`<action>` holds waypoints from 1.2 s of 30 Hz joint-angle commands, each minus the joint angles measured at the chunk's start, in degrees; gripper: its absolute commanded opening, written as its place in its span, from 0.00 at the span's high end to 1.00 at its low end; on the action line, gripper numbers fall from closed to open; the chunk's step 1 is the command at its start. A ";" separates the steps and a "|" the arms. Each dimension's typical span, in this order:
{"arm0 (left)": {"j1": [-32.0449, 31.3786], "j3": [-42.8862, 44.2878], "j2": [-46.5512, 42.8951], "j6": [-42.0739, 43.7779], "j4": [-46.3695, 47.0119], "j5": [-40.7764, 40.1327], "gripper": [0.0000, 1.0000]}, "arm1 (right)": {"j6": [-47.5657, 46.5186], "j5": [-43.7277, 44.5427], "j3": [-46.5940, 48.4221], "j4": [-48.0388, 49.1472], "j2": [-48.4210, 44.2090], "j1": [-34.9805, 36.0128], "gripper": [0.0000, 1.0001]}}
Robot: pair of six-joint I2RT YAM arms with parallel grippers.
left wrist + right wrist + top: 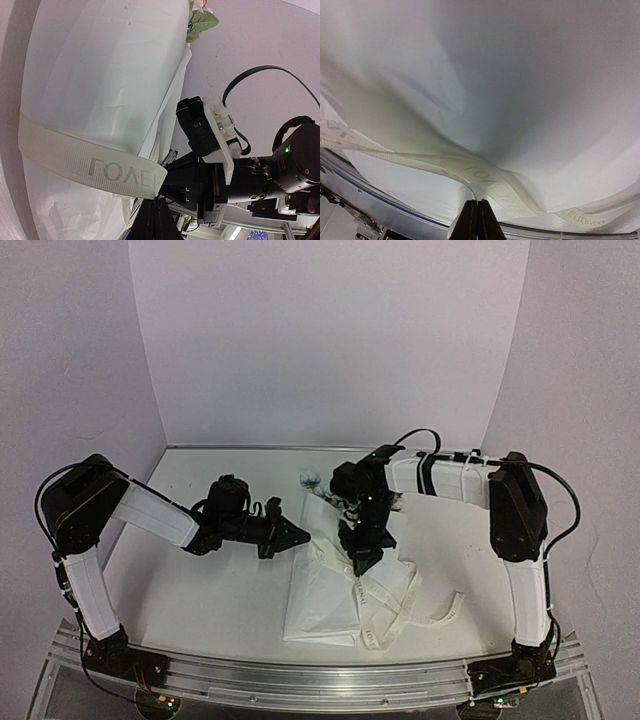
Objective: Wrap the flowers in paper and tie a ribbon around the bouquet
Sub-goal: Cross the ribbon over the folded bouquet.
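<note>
1. Both pincers are clenched. The left pincer [154, 207] meets the lettered ribbon [75, 152] right at its tips and looks to be pinching it. The right pincer [477, 206] is closed just where the ribbon crosses itself, but I cannot tell whether it grips band, paper or nothing.
2. The wrapped paper [318, 590] lies on the counter [200, 590] between the two arms. The flowers [310, 478] poke out at its far end. One ribbon band runs across the roll, and loose lengths trail off to the near right.
3. Slip: the band is thin and smooth. A pull at an angle could draw it out of the left tips, and the loop would go slack.
4. Unrolling: only the ribbon, and perhaps the right pincer bearing down, seems to keep the sheet rolled. If that pincer lifts before the band is tight, the paper may spring open.
5. Tearing: the right tips sit against thin sheet. Dragging them sideways could rip it or crush the stems beneath.
6. Collision: the pincers are near each other over the roll. Crossing the ribbon ends for a knot risks a knock, or a snag in the loose loops.
</note>
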 commanded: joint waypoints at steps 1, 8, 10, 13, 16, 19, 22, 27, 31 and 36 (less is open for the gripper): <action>0.20 1.97 -2.02 0.42 1.17 1.34 1.00 | 1.31 9.31 4.23 -1.28 -1.44 2.36 1.00; 0.22 2.60 -1.98 0.69 0.37 1.89 1.00 | 2.50 17.97 3.51 -1.12 -3.71 4.84 1.00; 0.22 2.47 -2.06 0.56 0.41 1.93 1.00 | 2.80 22.52 3.27 -1.12 -4.59 5.75 1.00; 0.27 2.30 -2.13 -0.07 0.73 1.86 1.00 | 2.64 27.67 2.72 -0.93 -6.18 7.24 1.00; 0.36 2.03 -2.11 -1.01 1.29 1.86 1.00 | 1.99 30.83 1.54 -0.10 -8.19 9.10 1.00; 0.48 1.71 -2.11 -1.64 1.99 2.04 1.00 | 1.25 32.33 0.09 1.37 -10.05 10.60 1.00; 0.54 1.31 -2.16 -2.35 2.87 2.29 1.00 | 0.11 31.93 -0.48 2.19 -10.72 11.71 1.00; 0.59 1.16 -2.33 -2.76 3.35 3.03 1.00 | -2.23 30.55 -0.11 2.40 -9.90 14.12 1.00; 0.72 1.27 -2.33 -3.14 3.61 3.70 1.00 | -3.48 29.47 0.00 2.31 -9.02 15.55 1.00; 0.95 1.28 -1.97 -3.53 3.99 4.20 1.00 | -4.17 26.92 -0.09 2.28 -8.33 17.19 1.00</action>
